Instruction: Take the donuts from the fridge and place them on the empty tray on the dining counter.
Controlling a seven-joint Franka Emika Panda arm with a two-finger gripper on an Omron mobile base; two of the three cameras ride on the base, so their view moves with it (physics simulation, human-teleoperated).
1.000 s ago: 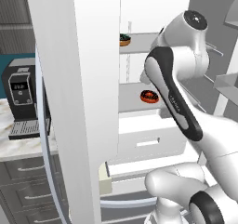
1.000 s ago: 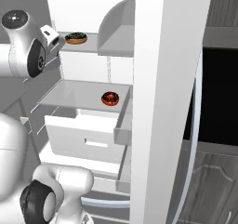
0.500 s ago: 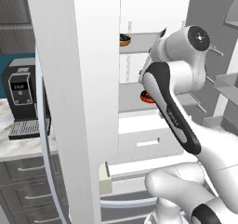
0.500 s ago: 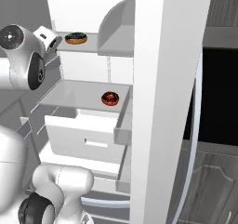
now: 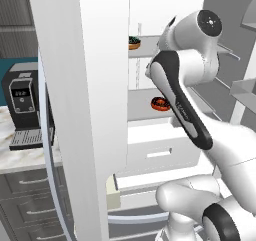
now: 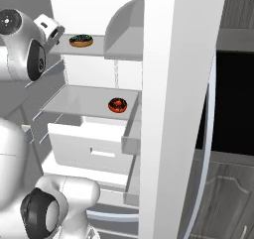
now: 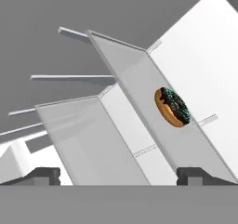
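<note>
Fingers (image 7: 46, 174) spread wide and empty, short of tan sprinkled donut (image 7: 172, 108) lying flat on upper fridge shelf (image 7: 139, 79), ahead toward the right tip.

flat even rendered light, bright, no clear source. fridge (image 6: 89, 10) interior near blown-out white, shelves (image 6: 84, 101) cast faint grey shading. no glare, no motion blur, edges straight. hand view rolled, slightly soft; dark patch at 3 o'clock in right base view.

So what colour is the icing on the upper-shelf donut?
Dark with sprinkles on the tan donut; clearest in the hand view.
</note>
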